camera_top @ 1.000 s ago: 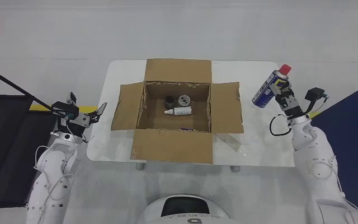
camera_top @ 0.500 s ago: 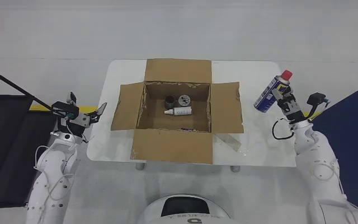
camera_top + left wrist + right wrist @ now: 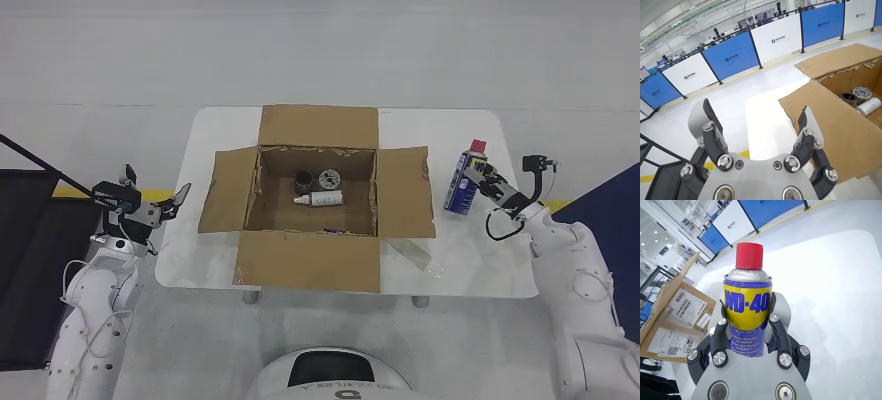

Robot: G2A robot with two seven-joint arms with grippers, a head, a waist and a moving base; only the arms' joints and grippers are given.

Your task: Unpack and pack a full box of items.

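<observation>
Off the table's left edge, the left gripper [image 3: 755, 111] hangs with its fingers spread wide and nothing between them, pointing mostly towards the far side. The box sits mid-table with all four flaps folded out. Down inside it are a dark sleeve [image 3: 303, 182], a round metal part [image 3: 329, 180] and a white bottle [image 3: 320, 200] lying on its side.

Just past the right flap, over bare table [image 3: 470, 270], the right gripper [image 3: 487, 188] is clamped on the body of the spray can [image 3: 461, 183], one pad on each side. The can's long axis is close to upright, with the red cap leaning a little towards the far edge. From above I can't quite tell whether its base is on the tabletop or just over it.

This looks like the setting-down part of unpacking. The can has to meet the table squarely on its base, near the flap but not touching it, and the right arm alone is placed to do that. The left arm is well apart, with the box between.
</observation>
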